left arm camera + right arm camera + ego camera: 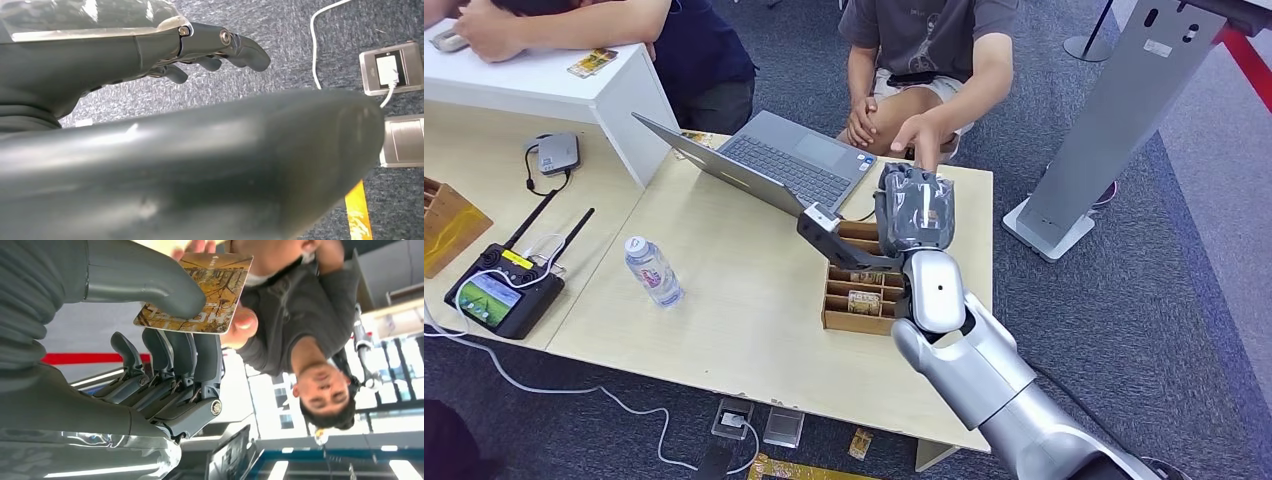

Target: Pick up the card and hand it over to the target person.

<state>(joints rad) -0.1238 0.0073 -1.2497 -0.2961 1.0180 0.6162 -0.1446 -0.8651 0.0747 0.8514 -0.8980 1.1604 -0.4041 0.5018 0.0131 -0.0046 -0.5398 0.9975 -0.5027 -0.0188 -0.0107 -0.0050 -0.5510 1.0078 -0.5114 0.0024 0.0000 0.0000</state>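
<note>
Upside-down lettering "HOTEL" on the card (200, 295), partly covered

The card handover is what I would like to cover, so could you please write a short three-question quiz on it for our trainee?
1. True or false: the right hand pinches the card between its thumb and fingers.
2. Who else touches the card? A) nobody B) the person in the grey shirt C) the person in the dark top
3. Fill in: on the table, the wooden organizer sits beside an open ____.

Key: 1 true. 2 B, whose fingers are on the card's far edge. 3 laptop.
</note>
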